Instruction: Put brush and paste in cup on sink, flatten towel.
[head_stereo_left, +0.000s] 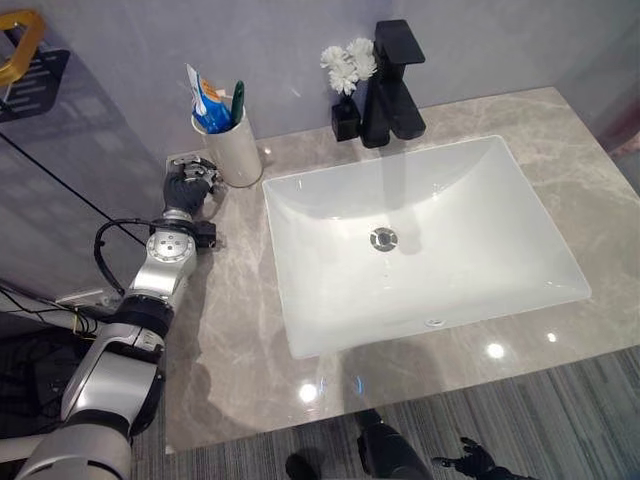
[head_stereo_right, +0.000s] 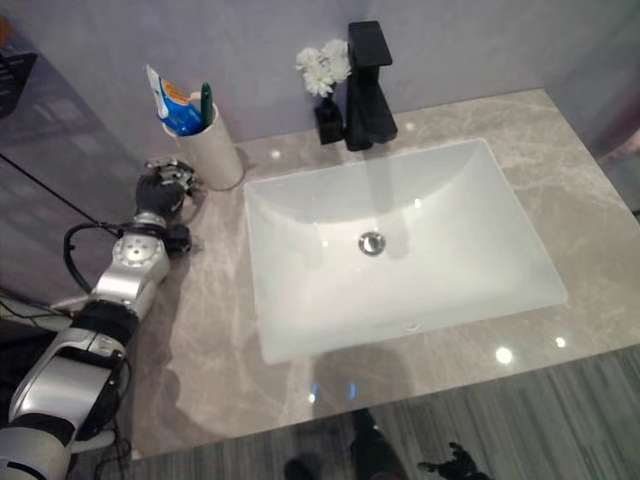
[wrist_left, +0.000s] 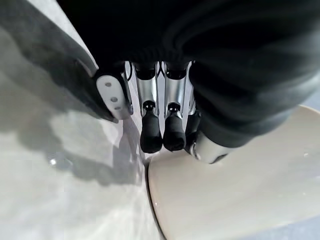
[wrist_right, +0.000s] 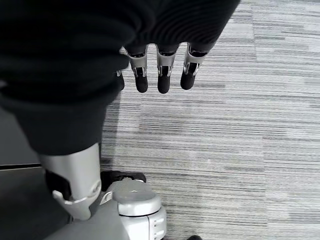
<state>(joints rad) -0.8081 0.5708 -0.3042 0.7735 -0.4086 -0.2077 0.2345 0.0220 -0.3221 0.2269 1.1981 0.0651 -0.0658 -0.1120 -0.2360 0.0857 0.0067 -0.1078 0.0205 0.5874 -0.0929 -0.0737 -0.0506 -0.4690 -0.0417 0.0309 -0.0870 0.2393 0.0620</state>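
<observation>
The cup (head_stereo_left: 235, 150) stands upright near the back left corner of the desk (head_stereo_left: 230, 330), just beyond the basin's (head_stereo_left: 420, 240) left rim, and it already carries both the paste (head_stereo_left: 207, 100) and the brush (head_stereo_left: 237, 102), their ends poking above the rim. That part of the task looks done. The left hand (head_stereo_left: 190, 187) sits just beside the cup at its base, low over the desk; its fingers (wrist_left: 151, 136) are curled with nothing between them, close to the cup's wall but not around it, which suggests a hand that is pushing the cup along rather than one about to grasp. The right hand (wrist_right: 159, 75) hangs idle over the striped floor (wrist_right: 235, 140), fingers straight and relaxed, holding nothing. I can see no towel on the desk.

The desk is glossy grey marble. At its back edge stand a black tap (head_stereo_left: 392, 85) and a small black vase with white flowers (head_stereo_left: 346, 95), against a pale grey wall.
</observation>
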